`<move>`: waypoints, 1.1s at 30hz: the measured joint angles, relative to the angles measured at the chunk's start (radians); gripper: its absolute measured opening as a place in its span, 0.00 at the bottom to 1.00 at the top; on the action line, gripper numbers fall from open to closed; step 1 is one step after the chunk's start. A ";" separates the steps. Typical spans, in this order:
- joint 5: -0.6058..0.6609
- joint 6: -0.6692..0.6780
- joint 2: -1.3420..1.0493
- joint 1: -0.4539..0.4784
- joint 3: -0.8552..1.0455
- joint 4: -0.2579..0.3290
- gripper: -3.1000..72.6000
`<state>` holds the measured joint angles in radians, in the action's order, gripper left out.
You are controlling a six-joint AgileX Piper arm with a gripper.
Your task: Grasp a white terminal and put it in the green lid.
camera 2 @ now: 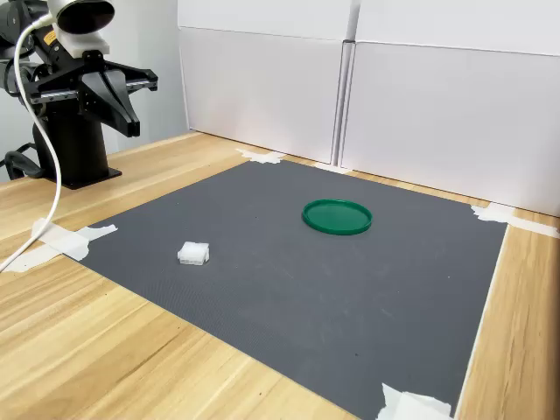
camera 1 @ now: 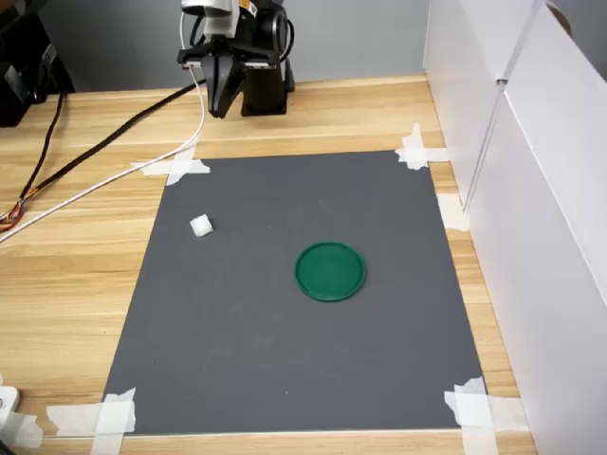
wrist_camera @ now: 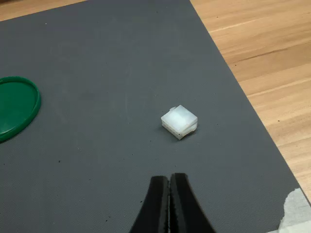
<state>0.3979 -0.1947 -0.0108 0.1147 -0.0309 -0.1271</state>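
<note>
Approach step: the gripper (wrist_camera: 169,204), jaws closed and empty, hangs above the mat (camera 1: 285,322) edge; next it must open over the terminal (camera 1: 201,226), well apart from the lid (camera 1: 329,271)

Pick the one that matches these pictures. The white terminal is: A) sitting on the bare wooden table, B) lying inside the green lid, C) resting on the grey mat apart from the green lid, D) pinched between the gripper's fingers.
C: the white terminal lies alone on the grey mat, clear of the green lid and gripper.
</note>
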 joint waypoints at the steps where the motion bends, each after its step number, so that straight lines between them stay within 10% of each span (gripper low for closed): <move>1: 0.000 0.000 0.000 0.000 0.000 0.000 0.01; 33: 0.054 0.113 0.336 0.000 -0.242 0.001 0.01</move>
<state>0.4521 -0.0816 0.3252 0.1147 -0.2725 -0.1263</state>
